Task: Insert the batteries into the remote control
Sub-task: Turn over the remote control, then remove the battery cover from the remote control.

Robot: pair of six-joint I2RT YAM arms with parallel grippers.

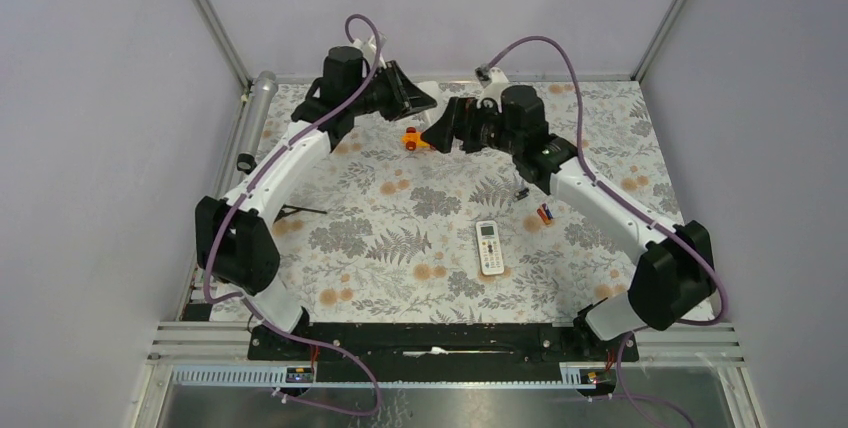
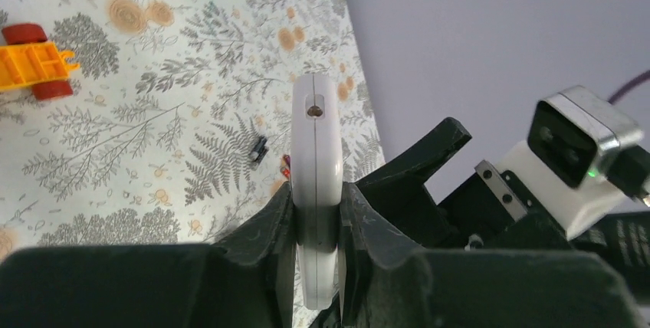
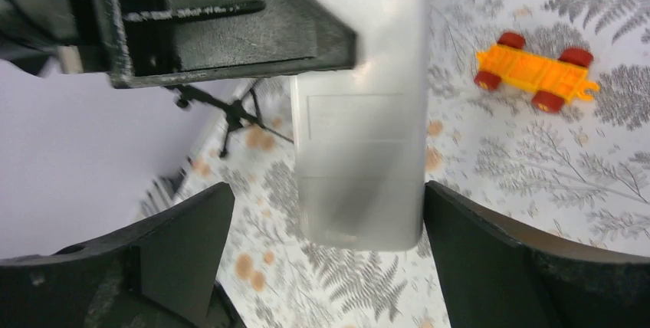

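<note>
Left gripper [image 2: 316,199]: clamped on the remote control [image 2: 316,132], gripping it edge-on above the table's 12 o'clock end.
Right gripper [image 3: 326,190]: spread wide, holding nothing, its fingers flanking the remote's grey back without touching it.
Remote axis: runs from the left gripper towards the right one; the cover panel looks shut.
Batteries [image 1: 544,213]: on the table at 4 o'clock from the right gripper, so the right arm is nearer.

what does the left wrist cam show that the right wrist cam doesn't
Only left wrist: the slim white-edged remote control seen edge-on, a tiny black piece, the right arm's silver wrist camera. Only right wrist: the remote's grey back with its cover outline, the open right gripper straddling it, a black tripod-like stand. Both: the remote in the left gripper, the orange toy cart with red wheels.
</note>
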